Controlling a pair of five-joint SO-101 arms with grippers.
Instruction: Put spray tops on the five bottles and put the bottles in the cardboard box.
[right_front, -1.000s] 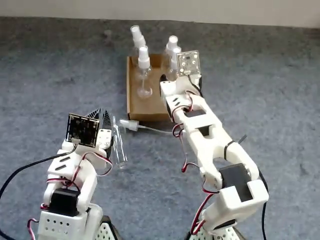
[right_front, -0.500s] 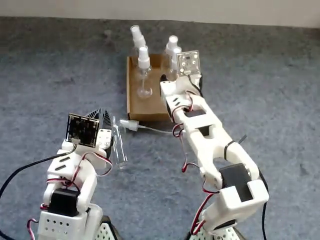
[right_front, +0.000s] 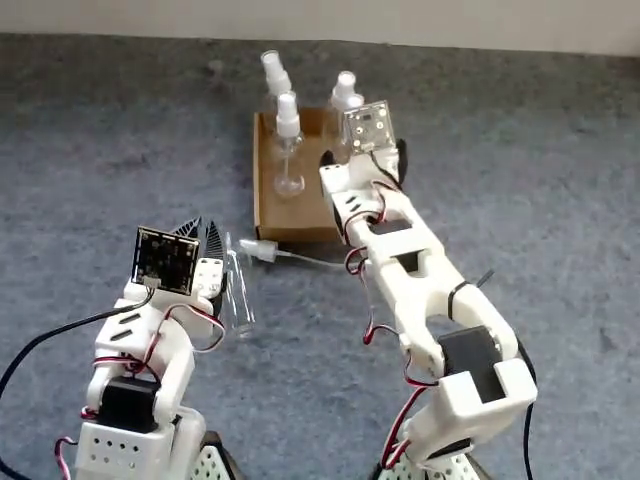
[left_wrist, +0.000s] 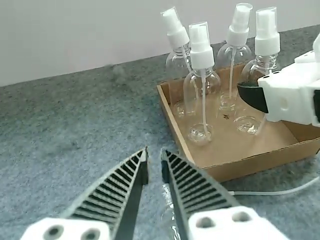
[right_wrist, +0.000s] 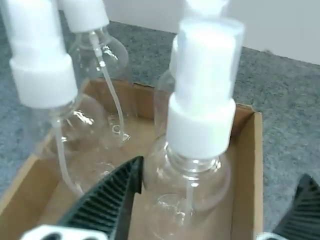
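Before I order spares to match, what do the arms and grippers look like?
The left arm and right arm are blocky white plastic shells around black motors, with thin red, black and white wires at the joints. The left gripper and right gripper have black, ribbed, wedge-shaped fingers on white mounts. Each wrist carries a small square circuit board.

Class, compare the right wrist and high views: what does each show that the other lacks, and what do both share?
Right wrist, not high: the gap between the open fingers of the right gripper, facing a capped bottle. High, not right wrist: an uncapped bottle lying on the carpet and a loose spray top. Both: the cardboard box and capped bottles standing in it.
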